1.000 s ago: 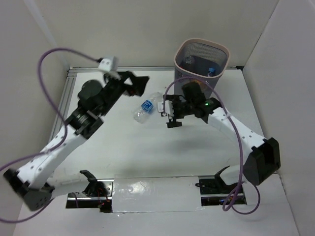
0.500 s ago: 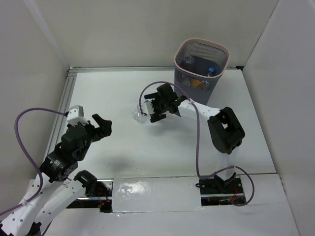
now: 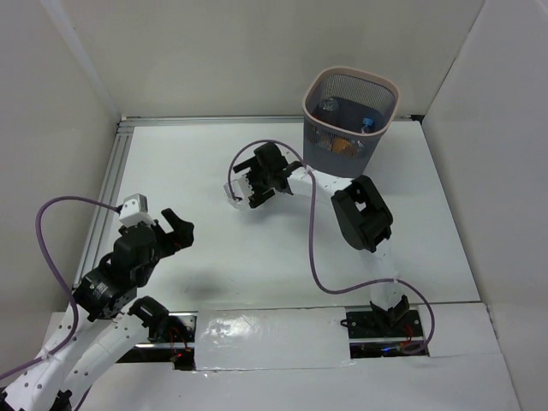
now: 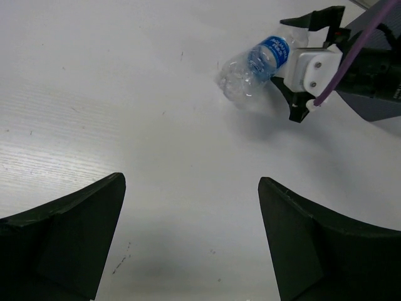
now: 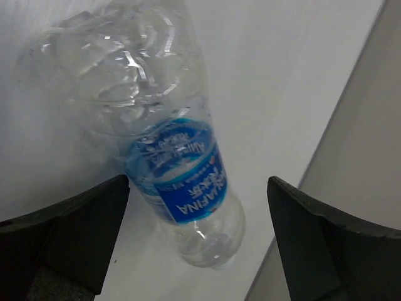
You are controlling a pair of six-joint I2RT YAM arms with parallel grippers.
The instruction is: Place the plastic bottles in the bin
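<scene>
A clear, crumpled plastic bottle with a blue label (image 5: 172,150) lies on its side on the white table. My right gripper (image 5: 197,185) is open and straddles it, one finger on each side, not touching. In the top view the right gripper (image 3: 243,187) hides most of the bottle (image 3: 231,194). The left wrist view shows the bottle (image 4: 258,63) with the right gripper (image 4: 313,59) behind it. My left gripper (image 3: 176,229) is open and empty at the near left, also seen in its own view (image 4: 191,182). The grey mesh bin (image 3: 384,91) stands at the back right.
Inside the bin lie an orange bottle (image 3: 342,145) and clear bottles, one with a blue cap (image 3: 368,124). White walls close in the table on the left, back and right. The right arm's elbow (image 3: 361,214) is folded mid-table.
My right gripper has moved left and come down over the blue-label bottle. My left arm pulled back from the far middle to the near left over the last second.
</scene>
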